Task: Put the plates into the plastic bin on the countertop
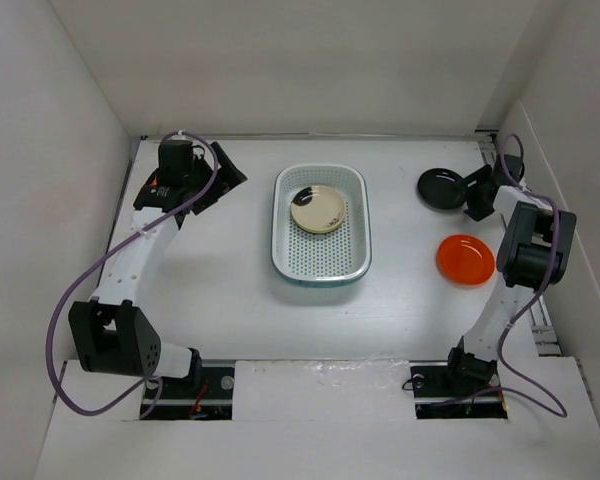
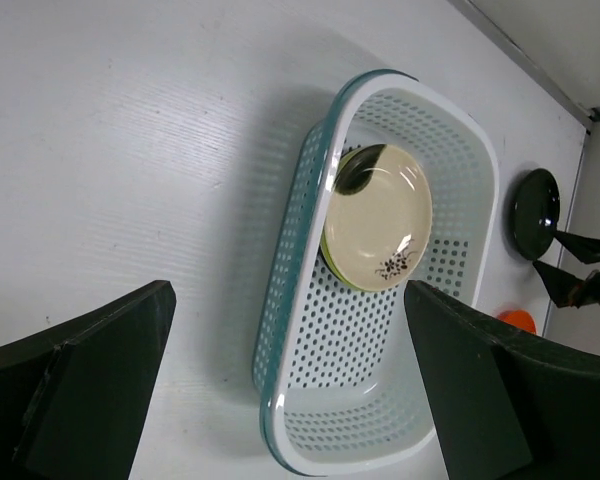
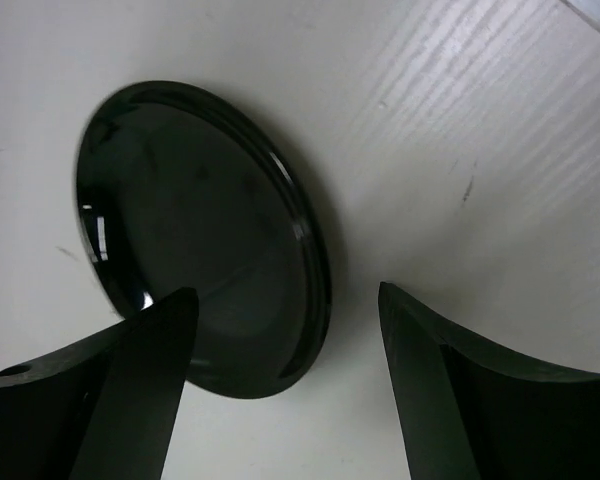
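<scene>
The plastic bin (image 1: 277, 230) sits mid-countertop. In it lies a cream plate (image 1: 318, 209) with a small flower print. In the left wrist view this cream plate (image 2: 377, 215) rests on a lime green plate, of which only the edge (image 2: 326, 248) shows. A black plate (image 1: 440, 188) lies flat at the back right, and an orange plate (image 1: 465, 259) lies nearer, to its right. My right gripper (image 1: 475, 195) is open and low at the black plate's right edge (image 3: 190, 230), with one finger over its rim. My left gripper (image 1: 225, 178) is open and empty, left of the bin.
White walls close in the countertop (image 1: 220, 290) on the left, back and right. The right arm's elbow (image 1: 530, 245) stands close to the orange plate. A metal rail (image 1: 542, 320) runs along the right wall.
</scene>
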Tool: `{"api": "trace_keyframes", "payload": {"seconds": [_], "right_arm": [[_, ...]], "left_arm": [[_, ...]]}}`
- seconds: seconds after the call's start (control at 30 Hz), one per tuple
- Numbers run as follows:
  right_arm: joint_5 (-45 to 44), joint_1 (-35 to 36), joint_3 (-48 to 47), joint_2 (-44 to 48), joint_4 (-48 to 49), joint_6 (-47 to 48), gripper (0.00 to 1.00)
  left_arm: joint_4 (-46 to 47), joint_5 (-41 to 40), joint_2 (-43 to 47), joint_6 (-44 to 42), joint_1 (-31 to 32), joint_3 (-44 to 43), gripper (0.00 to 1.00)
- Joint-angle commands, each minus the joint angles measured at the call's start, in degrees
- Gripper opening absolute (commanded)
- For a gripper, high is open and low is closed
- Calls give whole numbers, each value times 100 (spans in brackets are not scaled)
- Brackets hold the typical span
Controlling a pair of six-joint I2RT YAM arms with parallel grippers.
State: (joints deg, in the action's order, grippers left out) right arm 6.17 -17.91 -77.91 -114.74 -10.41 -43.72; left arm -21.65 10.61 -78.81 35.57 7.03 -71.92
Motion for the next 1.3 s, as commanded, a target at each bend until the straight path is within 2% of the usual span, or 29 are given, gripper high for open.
{"api": "trace_keyframes", "payload": {"seconds": [0.0, 0.13, 0.3, 0.53, 0.7, 0.73, 0.77, 0.83, 0.9, 0.93, 1.0, 1.17, 1.27], "right_arm": [[-300, 138, -435, -39, -373, 145, 78], [-423, 139, -1041, -443, -1040, 145, 73], [-477, 200, -1569, -742, -1551, 268, 57], [-477, 200, -1772, -831, -1771, 373, 59], [-477, 253, -2623, -1366, -2482, 505, 57], [-477, 253, -2720, -1419, -2553, 505, 53], [-538, 305, -2799, -1420, -2605, 505, 42], [-538, 306, -2914, -1551, -2676, 567, 32], [-538, 306, -3115, -1612, -2816, 567, 16], [-538, 306, -3177, -1683, -2869, 619, 14], [-538, 306, -3256, -1683, -2931, 620, 0], [-538, 306, -3327, -1745, -2993, 620, 0], [-346, 367, -2951, -1343, -2661, 620, 0]], "left_arm": [[20, 169, 383, -261, 36, -24, 100], [73, 231, 331, -209, 36, 29, 100], [73, 284, 331, -209, 36, 90, 100], [73, 169, 331, -209, 36, 90, 100], [20, 169, 331, -209, 36, 38, 100], [20, 100, 392, -209, 36, 38, 100], [20, 99, 392, -209, 36, 38, 100], [-32, 47, 444, -261, 36, -15, 100], [-32, 108, 445, -261, -87, -15, 100], [-32, 186, 445, -314, -87, -15, 100], [-32, 257, 445, -314, -254, -15, 100], [-32, 362, 445, -314, -254, -15, 100], [-32, 363, 392, -314, -254, 38, 100]]}}
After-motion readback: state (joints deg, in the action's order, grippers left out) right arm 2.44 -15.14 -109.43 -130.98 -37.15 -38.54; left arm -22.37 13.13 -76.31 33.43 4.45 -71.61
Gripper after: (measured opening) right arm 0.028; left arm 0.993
